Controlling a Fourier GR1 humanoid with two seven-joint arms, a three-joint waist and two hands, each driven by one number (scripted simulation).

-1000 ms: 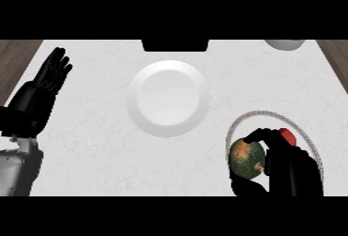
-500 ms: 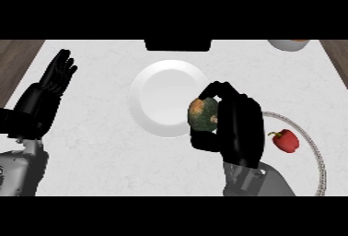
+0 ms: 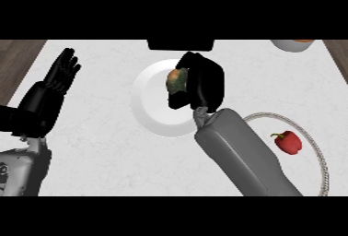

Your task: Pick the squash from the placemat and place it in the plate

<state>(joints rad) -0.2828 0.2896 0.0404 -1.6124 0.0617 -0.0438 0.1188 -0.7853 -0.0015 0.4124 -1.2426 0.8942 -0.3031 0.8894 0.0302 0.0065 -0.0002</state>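
The right hand (image 3: 202,85) is out over the white plate (image 3: 151,113), its black fingers (image 3: 178,99) curled round the squash (image 3: 176,81). Only a mottled green and orange patch of the squash peeks out on the hand's left side; the rest is hidden behind the palm. Squash and hand sit above the upper middle of the plate, and I cannot tell whether the squash touches the plate's surface. The grey forearm runs down from the hand toward the lower right, crossing the plate's right rim.

Off to the right lies the placemat (image 3: 314,146), a round mat with a pale braided edge, partly covered by the forearm. A red pepper (image 3: 288,142) lies on it, well apart from the plate.

The left hand (image 3: 55,83) stands at the left edge of the pale worktop (image 3: 102,152), fingers straight and pointing up, holding nothing.

At the top right corner a white bowl (image 3: 292,44) shows partly, and a dark box (image 3: 181,44) sits at the top edge just above the plate.
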